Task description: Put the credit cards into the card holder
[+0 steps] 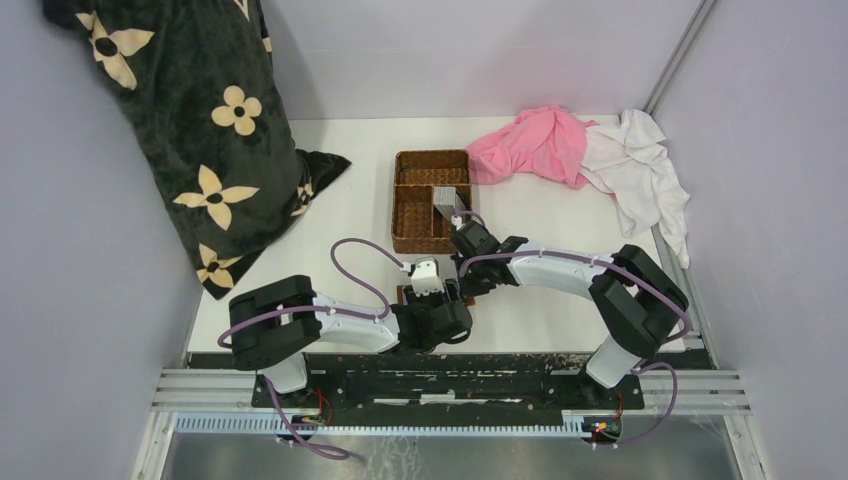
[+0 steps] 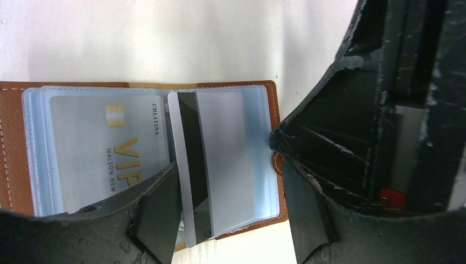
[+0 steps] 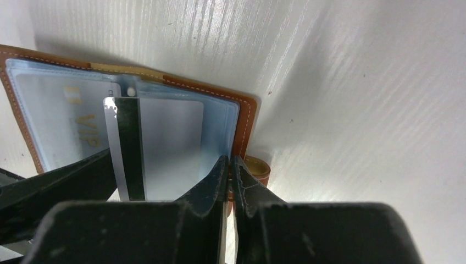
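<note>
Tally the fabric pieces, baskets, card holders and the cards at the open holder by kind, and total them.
Fabric pieces: 3 (black flowered, pink, white)
Wicker basket: 1
Card holder: 1
Cards at the holder: 2 (VIP card, striped card)
Total: 7

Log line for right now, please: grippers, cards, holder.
left gripper: open, straddling striped card | right gripper: shut at holder edge | striped card: partly sleeved | VIP card: sleeved | holder: open
</note>
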`<move>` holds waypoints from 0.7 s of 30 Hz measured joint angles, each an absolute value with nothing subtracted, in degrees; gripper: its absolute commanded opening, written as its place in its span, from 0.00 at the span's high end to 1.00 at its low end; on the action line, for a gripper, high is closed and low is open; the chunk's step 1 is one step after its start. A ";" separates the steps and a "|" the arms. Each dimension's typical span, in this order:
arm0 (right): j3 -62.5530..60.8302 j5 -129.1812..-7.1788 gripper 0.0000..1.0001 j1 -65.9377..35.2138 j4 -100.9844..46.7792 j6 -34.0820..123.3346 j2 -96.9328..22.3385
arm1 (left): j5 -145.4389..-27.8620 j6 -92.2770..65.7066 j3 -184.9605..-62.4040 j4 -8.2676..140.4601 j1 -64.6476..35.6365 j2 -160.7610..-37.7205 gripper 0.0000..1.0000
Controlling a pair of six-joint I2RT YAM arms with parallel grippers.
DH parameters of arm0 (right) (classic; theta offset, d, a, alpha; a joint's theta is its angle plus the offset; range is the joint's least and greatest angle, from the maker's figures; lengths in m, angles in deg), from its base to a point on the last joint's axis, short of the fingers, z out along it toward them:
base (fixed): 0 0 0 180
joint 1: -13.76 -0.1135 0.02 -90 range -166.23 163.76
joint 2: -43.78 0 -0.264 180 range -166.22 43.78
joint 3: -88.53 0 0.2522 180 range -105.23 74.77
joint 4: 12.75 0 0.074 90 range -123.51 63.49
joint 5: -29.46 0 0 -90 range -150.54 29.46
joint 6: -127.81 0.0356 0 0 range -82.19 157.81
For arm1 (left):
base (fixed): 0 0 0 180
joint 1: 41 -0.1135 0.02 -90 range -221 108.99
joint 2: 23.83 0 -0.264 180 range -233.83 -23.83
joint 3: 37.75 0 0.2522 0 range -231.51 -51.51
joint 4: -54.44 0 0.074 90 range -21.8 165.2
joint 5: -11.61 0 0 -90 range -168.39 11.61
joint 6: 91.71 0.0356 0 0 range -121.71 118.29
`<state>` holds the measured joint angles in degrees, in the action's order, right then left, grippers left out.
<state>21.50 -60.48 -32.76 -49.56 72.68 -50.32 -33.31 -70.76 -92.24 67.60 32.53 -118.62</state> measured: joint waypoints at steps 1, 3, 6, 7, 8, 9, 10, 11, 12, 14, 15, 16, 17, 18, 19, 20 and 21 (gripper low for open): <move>21.47 -60.46 0.90 -32.74 -49.31 72.73 -50.65 | -33.29 -70.76 -92.24 67.58 32.53 -118.62 0.29; 21.45 -60.42 0.90 -32.76 -48.88 72.84 -51.37 | -33.20 -70.78 -92.24 67.64 32.53 -118.62 0.28; 21.23 -60.42 0.91 -32.74 -48.79 72.97 -51.74 | -32.89 -71.16 -92.24 68.08 32.64 -118.60 0.27; 21.19 -60.40 0.91 -32.74 -48.77 73.01 -51.87 | -32.78 -71.53 -92.24 68.21 32.64 -118.60 0.27; 21.12 -60.40 0.91 -32.74 -48.46 73.14 -52.00 | -32.46 -71.90 -92.29 68.50 32.64 -118.60 0.27; 21.08 -60.40 0.92 -32.74 -47.98 73.25 -52.22 | -32.13 -72.31 -92.31 68.87 32.64 -118.60 0.26; 20.91 -60.42 0.92 -32.74 -47.59 73.47 -52.49 | -31.80 -73.01 -92.40 69.48 32.62 -118.60 0.26; 20.84 -60.44 0.92 -32.74 -47.13 73.60 -52.68 | -31.39 -73.47 -92.55 70.22 32.62 -118.60 0.26; 20.78 -60.46 0.92 -32.74 -46.50 73.86 -52.94 | -30.88 -74.17 -92.83 71.23 32.62 -118.60 0.25; 20.73 -60.59 0.92 -32.74 -45.47 74.15 -53.29 | -30.27 -75.37 -93.64 73.74 32.62 -118.60 0.24; 20.71 -60.75 0.92 -32.74 -44.94 74.37 -53.47 | -29.94 -76.12 -94.08 75.18 32.58 -118.60 0.24; 20.71 -61.03 0.92 -32.74 -44.29 74.63 -53.67 | -29.79 -76.73 -94.43 76.41 32.58 -118.60 0.24; 20.69 -61.29 0.93 -32.74 -43.74 74.78 -53.86 | -29.40 -77.49 -94.87 77.92 32.55 -118.62 0.24; 20.69 -61.56 0.93 -32.74 -43.28 74.98 -54.06 | -29.16 -78.30 -95.17 79.25 32.55 -118.60 0.24; 20.67 -61.84 0.93 -32.76 -42.76 75.18 -54.23 | -28.94 -78.83 -95.39 80.30 32.55 -118.60 0.23; 20.67 -62.01 0.93 -32.76 -42.21 75.37 -54.39 | -28.83 -79.40 -95.61 81.26 32.55 -118.60 0.23; 20.67 -62.06 0.93 -32.76 -41.88 75.50 -54.50 | -28.74 -79.77 -95.74 82.00 32.58 -118.53 0.22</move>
<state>20.67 -62.06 -32.76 -41.88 75.50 -54.50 -28.74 -79.77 -95.74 82.00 32.58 -118.53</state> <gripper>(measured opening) 0.075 0.756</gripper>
